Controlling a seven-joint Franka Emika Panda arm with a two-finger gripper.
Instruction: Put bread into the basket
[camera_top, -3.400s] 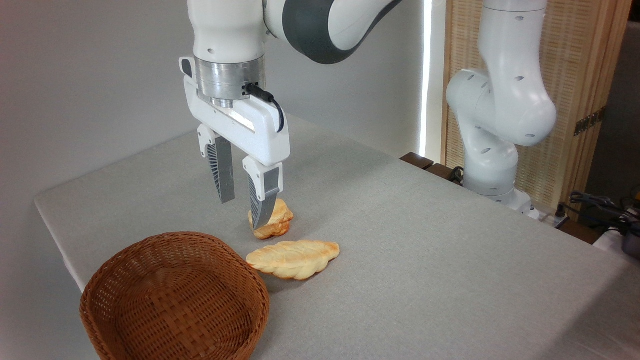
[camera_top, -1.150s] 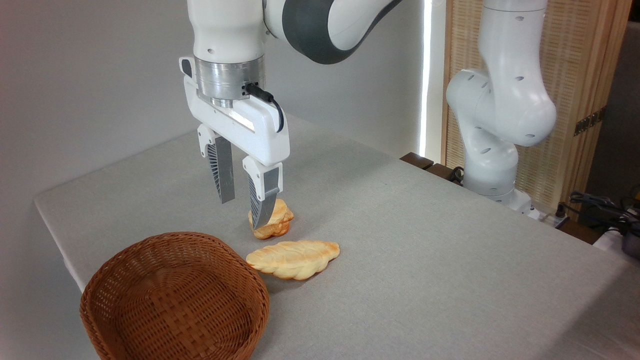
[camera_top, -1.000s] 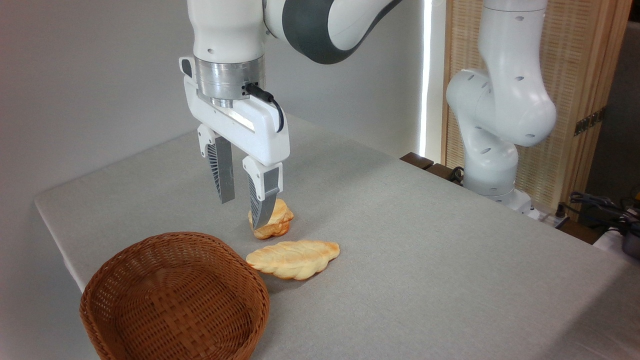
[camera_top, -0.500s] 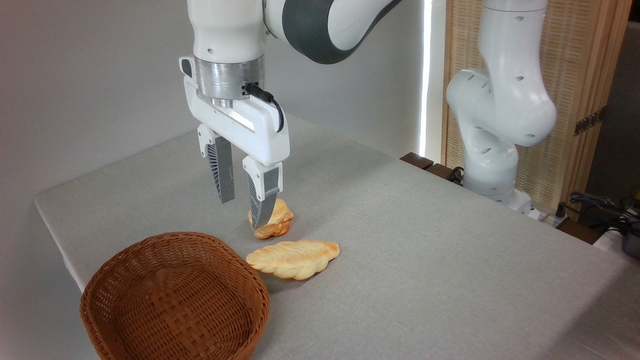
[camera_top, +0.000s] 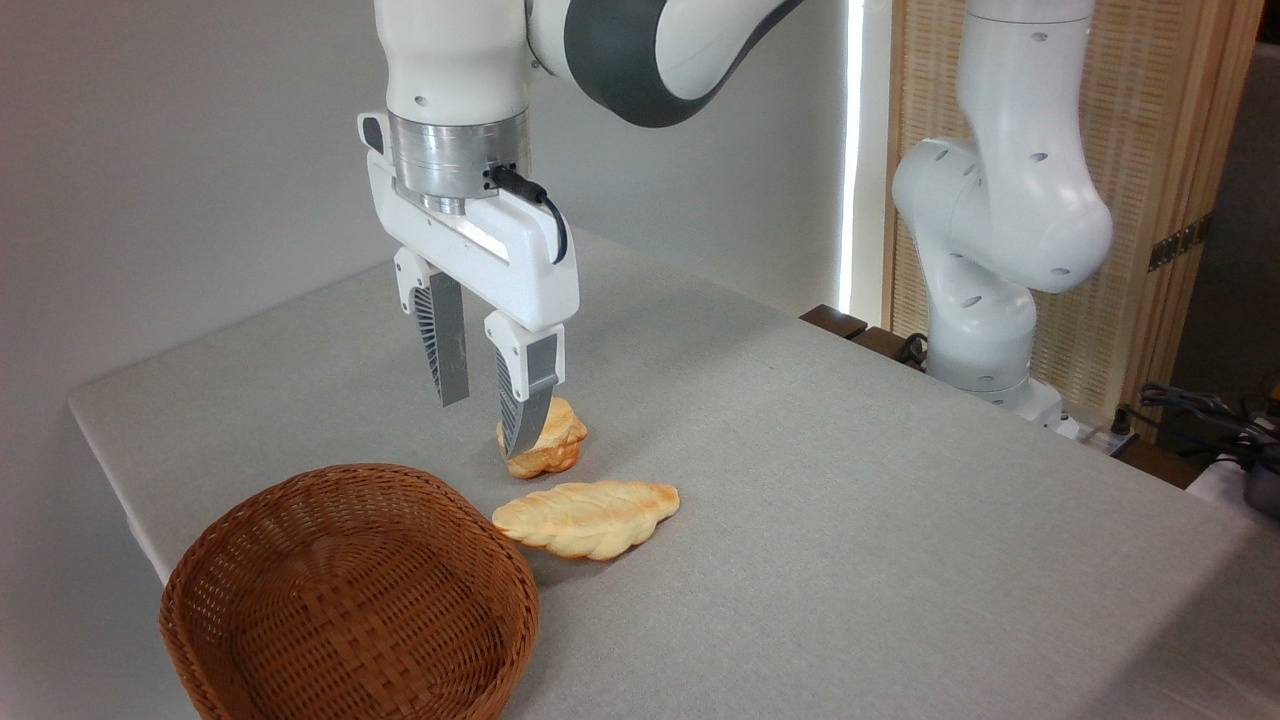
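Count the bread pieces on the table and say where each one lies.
2. A small bun lies partly behind the claw fingertips; a long braided loaf lies nearer the camera, right of the basket. Nothing seems hidden.

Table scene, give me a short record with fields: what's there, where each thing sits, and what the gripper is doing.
bun: on the table, behind the long loaf, partly hidden by one finger
long loaf: flat on the table, right of the basket rim
basket: front left corner, nothing in it
gripper: open, pointing down near the bun, not closed on it
table: grey cloth top
task state: bun not yet in basket
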